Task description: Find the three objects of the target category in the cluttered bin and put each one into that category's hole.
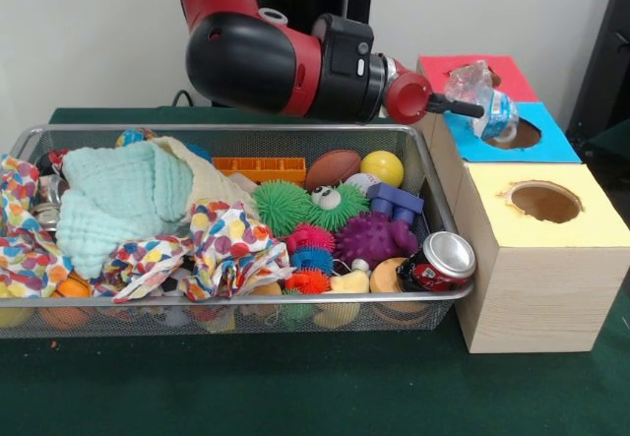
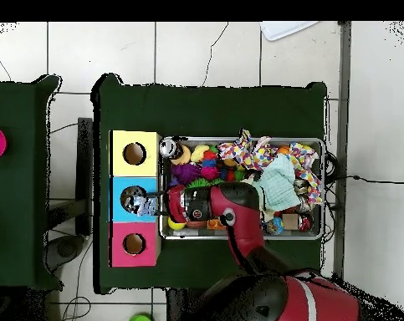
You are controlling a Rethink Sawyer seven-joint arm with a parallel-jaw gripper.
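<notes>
Front view: the gripper is clamped on a clear plastic bottle held over the blue box, just above its hole. A soda can leans in the mesh bin corner among spiky balls. Overhead, the arm hides part of the bin

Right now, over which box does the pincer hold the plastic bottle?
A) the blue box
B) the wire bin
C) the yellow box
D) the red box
A: the pincer holds the plastic bottle above the hole of the blue box, between the red box and the yellow box; the overhead view also shows the bottle over the middle blue box.
</notes>
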